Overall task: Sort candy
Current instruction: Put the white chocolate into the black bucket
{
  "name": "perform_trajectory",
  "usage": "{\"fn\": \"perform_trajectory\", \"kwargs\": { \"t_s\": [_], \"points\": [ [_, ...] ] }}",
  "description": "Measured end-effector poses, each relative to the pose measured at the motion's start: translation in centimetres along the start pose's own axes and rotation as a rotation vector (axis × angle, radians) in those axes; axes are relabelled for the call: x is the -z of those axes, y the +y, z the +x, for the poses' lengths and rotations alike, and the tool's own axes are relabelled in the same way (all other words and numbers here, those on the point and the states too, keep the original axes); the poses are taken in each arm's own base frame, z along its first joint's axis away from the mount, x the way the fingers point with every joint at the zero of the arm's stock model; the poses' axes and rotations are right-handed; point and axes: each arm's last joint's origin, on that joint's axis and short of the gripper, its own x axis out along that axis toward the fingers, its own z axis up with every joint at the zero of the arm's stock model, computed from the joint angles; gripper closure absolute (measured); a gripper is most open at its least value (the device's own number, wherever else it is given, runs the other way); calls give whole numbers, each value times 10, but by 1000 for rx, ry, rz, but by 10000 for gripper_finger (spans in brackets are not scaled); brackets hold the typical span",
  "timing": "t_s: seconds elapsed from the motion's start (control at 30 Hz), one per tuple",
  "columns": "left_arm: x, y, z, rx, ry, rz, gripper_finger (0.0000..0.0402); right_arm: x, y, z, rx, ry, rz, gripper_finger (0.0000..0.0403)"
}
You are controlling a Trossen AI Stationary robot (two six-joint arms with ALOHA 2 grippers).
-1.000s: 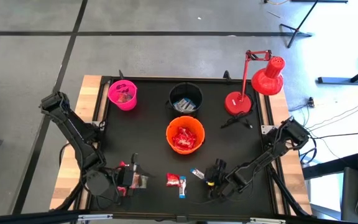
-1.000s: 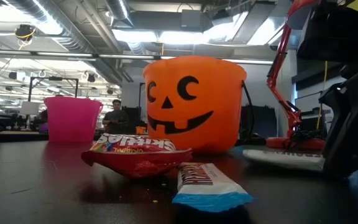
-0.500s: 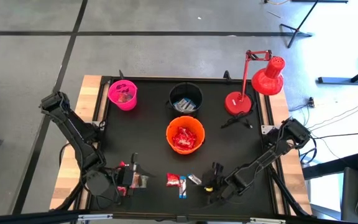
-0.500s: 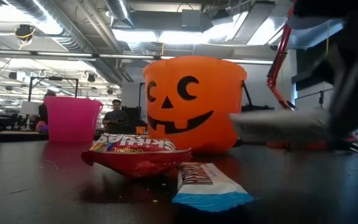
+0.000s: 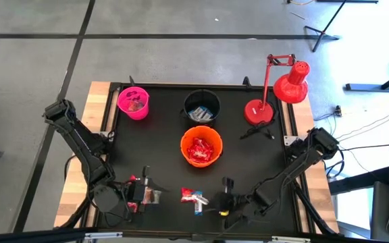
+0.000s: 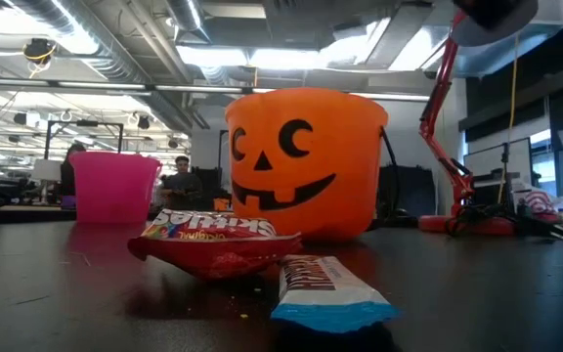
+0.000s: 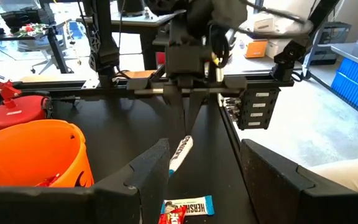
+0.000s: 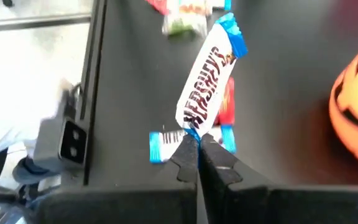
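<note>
My right gripper (image 8: 197, 142) is shut on a blue-and-white candy bar (image 8: 207, 74), near the table's front edge, right of a red packet (image 5: 190, 195). A second blue-and-white bar (image 6: 325, 288) lies flat on the table beside that packet (image 6: 213, 242). My left gripper (image 7: 213, 177) hangs open above the front left of the table, nothing between its fingers. Beneath it small candy pieces (image 5: 152, 196) lie on the table. In the left wrist view my right gripper (image 7: 186, 132) shows with the bar (image 7: 180, 153) under it. My right gripper pinches one end of the bar's wrapper (image 8: 192, 129) between its two fingertips (image 7: 183, 121). The fingers come from above, slanting down, in line with the bar's length. The bar hangs below them on a slant, lifted clear of the table.
An orange pumpkin bucket (image 5: 201, 146) with red packets stands at mid table. Behind it stand a black bucket (image 5: 201, 106) and a pink bucket (image 5: 134, 102). A red desk lamp (image 5: 275, 94) stands at the far right. People show in the room beyond.
My right gripper has risen and gone toward the table's left and near edge, turning as it went. The blue-and-white bar, which lay flat on the table, has come up with it and now hangs clear, out of the low view.
</note>
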Motion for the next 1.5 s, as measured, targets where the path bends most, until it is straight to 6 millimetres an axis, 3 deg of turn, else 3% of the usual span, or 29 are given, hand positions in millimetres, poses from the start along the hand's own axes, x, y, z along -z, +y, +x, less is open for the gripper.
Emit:
{"fn": "perform_trajectory", "kwargs": {
  "t_s": [0.23, 0.4, 0.57, 0.67, 0.87, 1.1, 1.3, 1.4, 1.5],
  "points": [
    [1, 0, 0, -1, 5, 6, 215, -26, 6, -14, 69, -90, -87, 402],
    [1, 0, 0, -1, 5, 5, 215, -57, 2, -28, 191, -172, -135, 402],
    [1, 0, 0, -1, 5, 5, 215, -90, -11, -40, 343, -262, -120, 403],
    [1, 0, 0, -1, 5, 5, 215, -105, -29, -38, 435, -271, -98, 403],
    [1, 0, 0, -1, 5, 5, 215, -129, -90, -19, 565, -173, -45, 403],
    [1, 0, 0, -1, 5, 5, 215, -150, -207, 2, 648, 47, 68, 403],
    [1, 0, 0, -8, 3, 14, 215, -154, -298, 1, 544, 174, 233, 403],
    [1, 0, 0, -8, 3, 15, 215, -151, -324, -2, 432, 221, 325, 402],
    [1, 0, 0, -9, 5, 18, 215, -149, -332, -3, 302, 247, 377, 399]
  ]
}}
